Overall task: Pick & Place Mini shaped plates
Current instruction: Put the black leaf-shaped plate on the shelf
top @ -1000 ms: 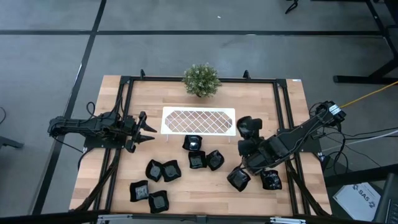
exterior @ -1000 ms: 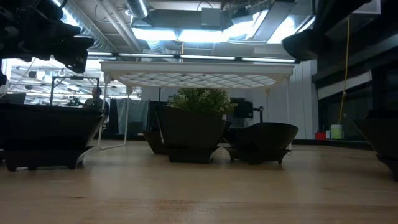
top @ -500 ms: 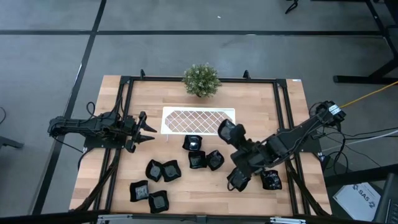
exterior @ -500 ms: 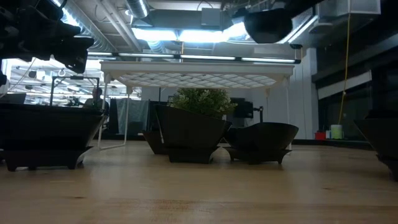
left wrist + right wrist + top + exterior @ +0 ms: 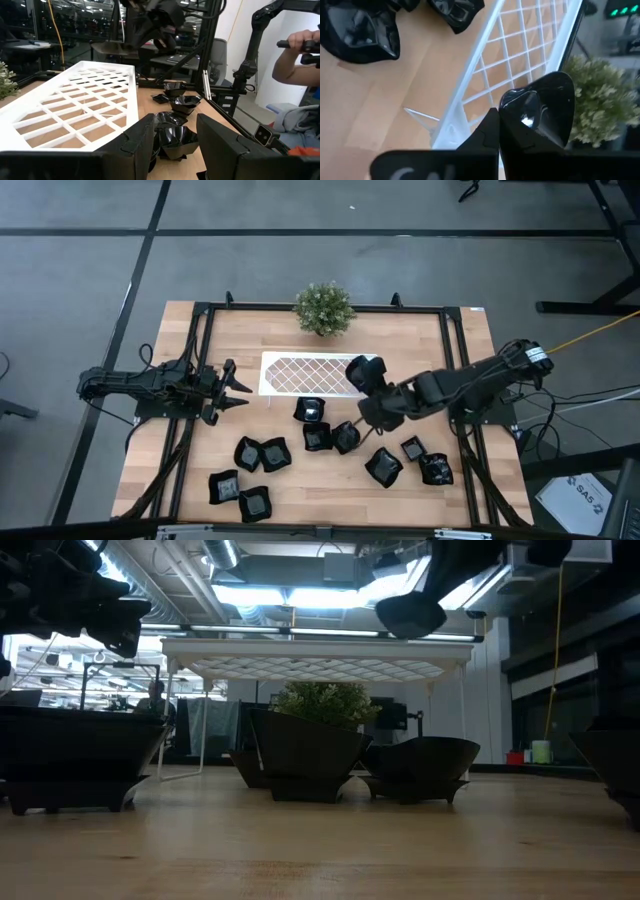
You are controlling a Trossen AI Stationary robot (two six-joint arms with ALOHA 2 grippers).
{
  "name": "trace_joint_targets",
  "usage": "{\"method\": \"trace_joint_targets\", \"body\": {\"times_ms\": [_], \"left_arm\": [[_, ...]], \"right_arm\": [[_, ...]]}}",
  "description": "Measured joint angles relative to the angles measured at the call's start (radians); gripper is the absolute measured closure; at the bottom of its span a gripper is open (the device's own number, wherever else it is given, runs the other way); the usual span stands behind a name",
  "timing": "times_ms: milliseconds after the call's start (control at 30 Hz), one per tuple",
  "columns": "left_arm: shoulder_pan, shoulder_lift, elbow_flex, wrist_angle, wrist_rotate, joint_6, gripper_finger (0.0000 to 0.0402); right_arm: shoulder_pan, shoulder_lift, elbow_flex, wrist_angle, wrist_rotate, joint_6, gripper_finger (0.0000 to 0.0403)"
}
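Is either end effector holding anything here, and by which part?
The right end effector holds one mini plate by its edge, raised near the white tray's right end. The left end effector is open and holds nothing.

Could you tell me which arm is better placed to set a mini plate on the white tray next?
The right. Its gripper already holds a plate in the air at the tray's right end, while the left gripper waits empty and open beside the tray's left end.
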Motion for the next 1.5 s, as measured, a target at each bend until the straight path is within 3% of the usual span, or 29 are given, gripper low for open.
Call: {"method": "trace_joint_targets", "body": {"times_ms": [233,1233,1500], "left_arm": [[0.000,0.000,0.000,0.000,0.000,0.000,0.0258],[0.000,0.000,0.000,0.000,0.000,0.000,0.0258],[0.000,0.000,0.000,0.000,0.000,0.000,0.0258]], "right_arm": [[-0.018,0.008,-0.010,0.011,-0.046,0.031,0.0402],[-0.022,0.008,-0.103,0.097,0.000,0.003,0.0393],[-0.022,0.008,-0.103,0.103,0.000,0.005,0.0342]]}}
